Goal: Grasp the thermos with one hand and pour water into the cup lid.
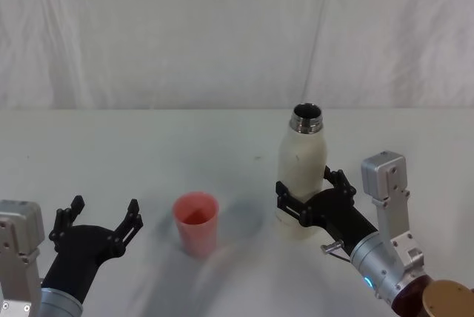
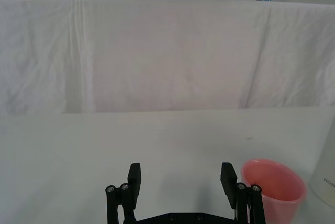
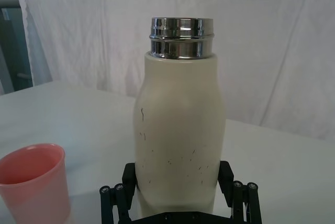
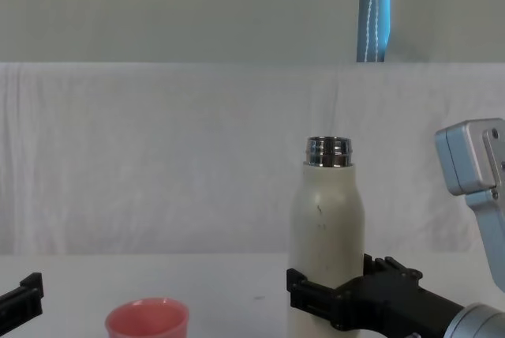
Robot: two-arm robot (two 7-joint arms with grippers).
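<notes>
Resting low at the near left, my left gripper is wide open and holds nothing, so I judge it idle. On the right, my right gripper is open around the lower body of the thermos, which stands upright on the table, neck open for pouring. The cup lid waits just left of it. I count one thermos and one cup lid.

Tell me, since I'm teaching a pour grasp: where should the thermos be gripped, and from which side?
Grip the thermos on its lower body, coming level from the robot's side. It stands upright with straight walls there, and the shoulders narrow to the steel neck. The right gripper already straddles that part, leaving the mouth free to tip toward the cup.
</notes>
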